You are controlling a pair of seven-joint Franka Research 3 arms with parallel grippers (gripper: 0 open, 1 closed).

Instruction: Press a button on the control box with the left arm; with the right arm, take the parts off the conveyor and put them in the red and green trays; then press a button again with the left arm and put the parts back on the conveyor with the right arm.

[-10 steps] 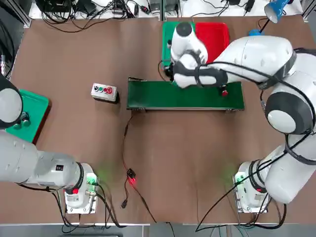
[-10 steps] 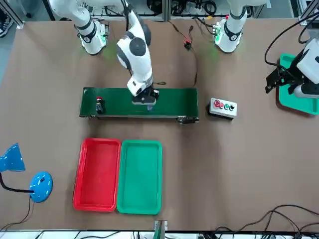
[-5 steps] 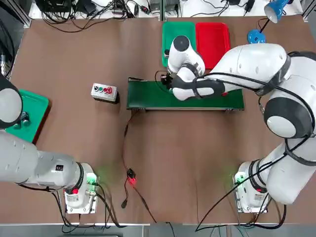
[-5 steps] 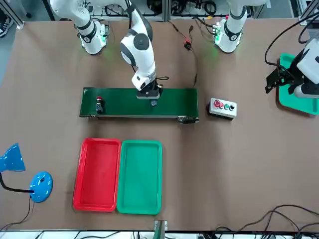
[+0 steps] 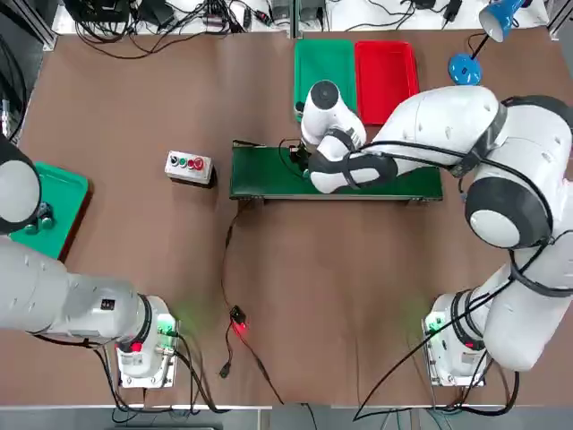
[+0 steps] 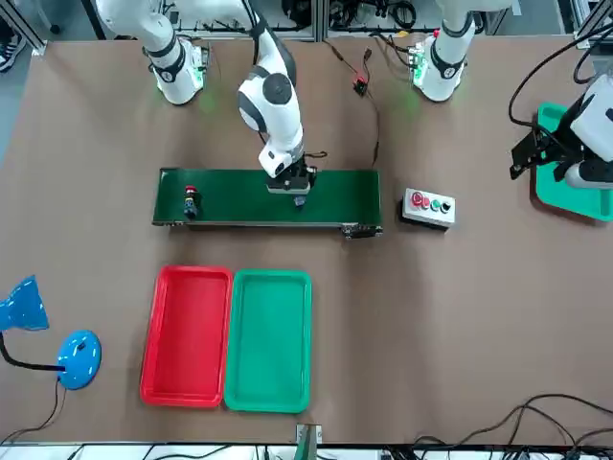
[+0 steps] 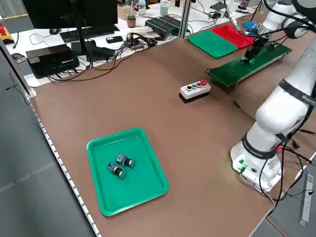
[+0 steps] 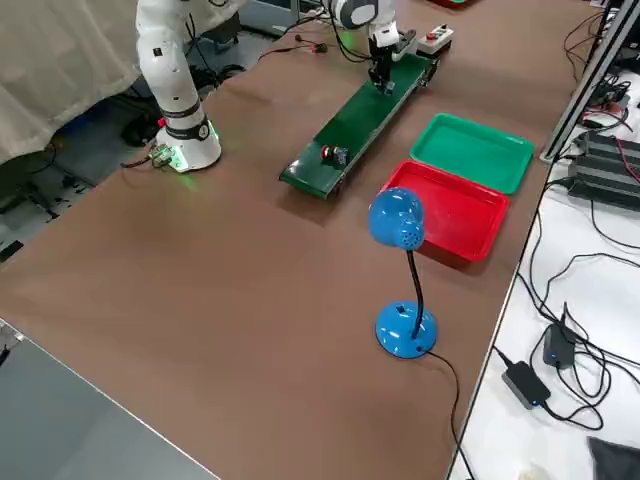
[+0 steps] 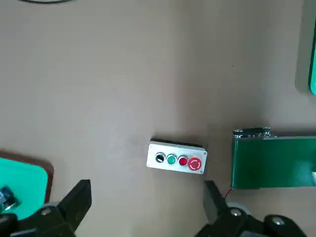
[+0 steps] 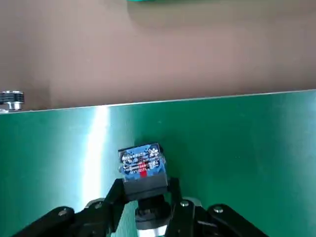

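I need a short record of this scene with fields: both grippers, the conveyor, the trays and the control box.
right gripper: over the conveyor, shut on a part
left gripper: open, parked high above the table, away from the conveyor
conveyor: another part with a red end lies near the end far from the control box
red tray: empty
green tray: empty, beside the red tray
second green tray: two parts in it
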